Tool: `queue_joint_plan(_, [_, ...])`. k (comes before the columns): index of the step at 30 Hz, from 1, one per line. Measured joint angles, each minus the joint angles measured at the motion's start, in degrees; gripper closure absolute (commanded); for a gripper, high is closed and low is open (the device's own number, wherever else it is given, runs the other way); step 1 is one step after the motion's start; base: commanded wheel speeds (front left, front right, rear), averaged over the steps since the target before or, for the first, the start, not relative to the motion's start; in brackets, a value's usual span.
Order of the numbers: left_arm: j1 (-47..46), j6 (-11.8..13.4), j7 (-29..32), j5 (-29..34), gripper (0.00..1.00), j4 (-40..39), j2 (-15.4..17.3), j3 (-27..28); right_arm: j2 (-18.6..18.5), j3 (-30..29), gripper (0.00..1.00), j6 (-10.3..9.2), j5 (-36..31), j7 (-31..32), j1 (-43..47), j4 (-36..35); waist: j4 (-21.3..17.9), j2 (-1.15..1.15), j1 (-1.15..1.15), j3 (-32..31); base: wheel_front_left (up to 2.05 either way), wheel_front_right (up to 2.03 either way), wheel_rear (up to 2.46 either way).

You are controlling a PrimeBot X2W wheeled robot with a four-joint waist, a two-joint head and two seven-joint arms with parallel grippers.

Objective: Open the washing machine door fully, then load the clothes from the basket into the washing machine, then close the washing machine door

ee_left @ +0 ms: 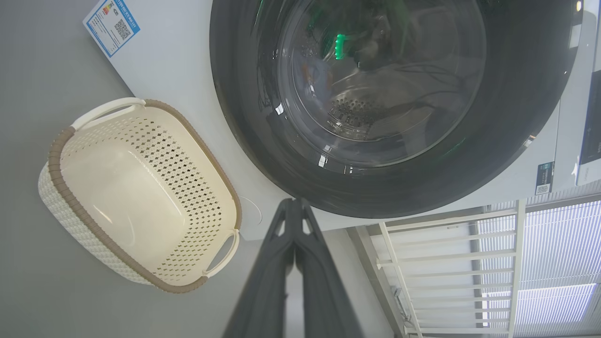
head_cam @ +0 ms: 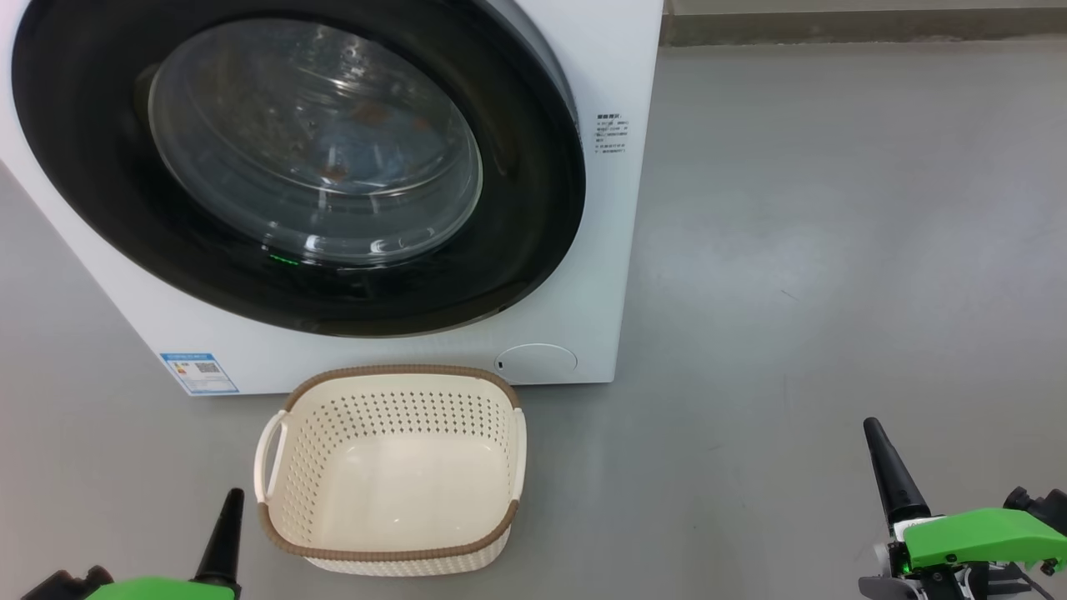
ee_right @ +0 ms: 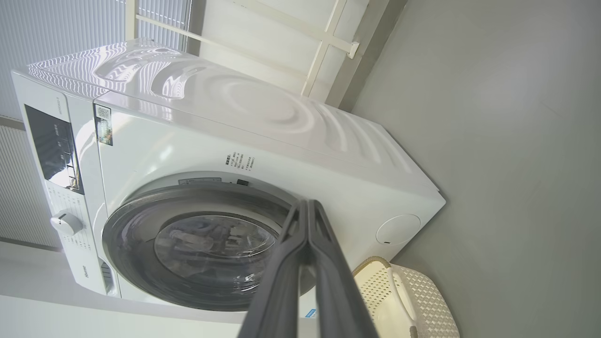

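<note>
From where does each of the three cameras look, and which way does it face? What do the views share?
Head view: on the robot's head, facing forward and down at the washing machine, its shut door and the basket; left gripper lower left, right gripper lower right.
Left wrist view: on the left wrist, facing along its shut fingers toward the door and the basket.
Right wrist view: on the right wrist, facing along its shut fingers at the machine's front.
Shared: door and basket appear in all three.

basket (head_cam: 392,471) before washing machine (head_cam: 600,208), on floor (head_cam: 834,250)
</note>
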Motion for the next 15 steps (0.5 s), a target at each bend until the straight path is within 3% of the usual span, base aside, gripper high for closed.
queue_joint_plan(15, [-0.55, 0.0, 2.48, -8.01, 1.0, -0.19, -0.78, 1.08, 1.25, -1.52, 1.0, -0.01, 7.37, 2.34, 0.1, -1.07, 0.12, 0.0, 0.0, -0.53, 0.0, 0.0, 0.0])
